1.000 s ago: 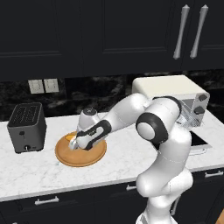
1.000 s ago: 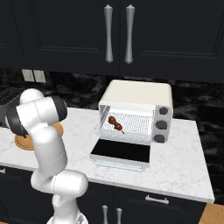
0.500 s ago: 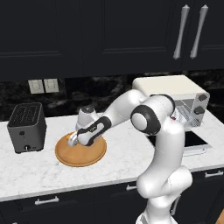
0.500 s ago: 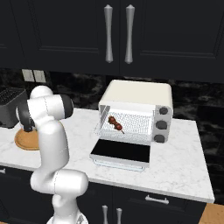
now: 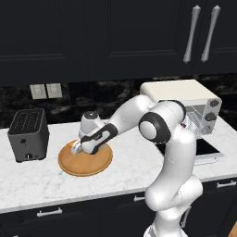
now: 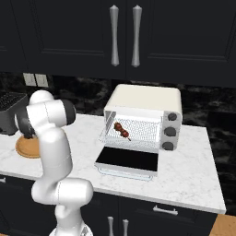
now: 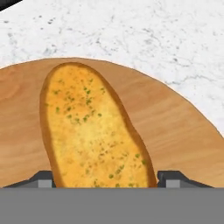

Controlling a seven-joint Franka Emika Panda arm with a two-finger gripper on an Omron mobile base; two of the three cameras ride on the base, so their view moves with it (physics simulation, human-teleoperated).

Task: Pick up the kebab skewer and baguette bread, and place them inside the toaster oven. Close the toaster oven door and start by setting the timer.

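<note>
Golden bread [image 7: 94, 131] lies on the wooden plate [image 7: 183, 135], its long axis running up the hand view (slightly left-leaning) from between the hand's [image 7: 104, 180] fingertips [image 7: 171, 178], which flank its near end; whether they grip yet, I cannot tell.

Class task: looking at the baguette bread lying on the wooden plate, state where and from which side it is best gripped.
Grip the baguette bread across its narrow width, coming from above. It lies flat on the wooden plate with its long sides free, so fingers fit either side, probably near mid-length for balance.
</note>
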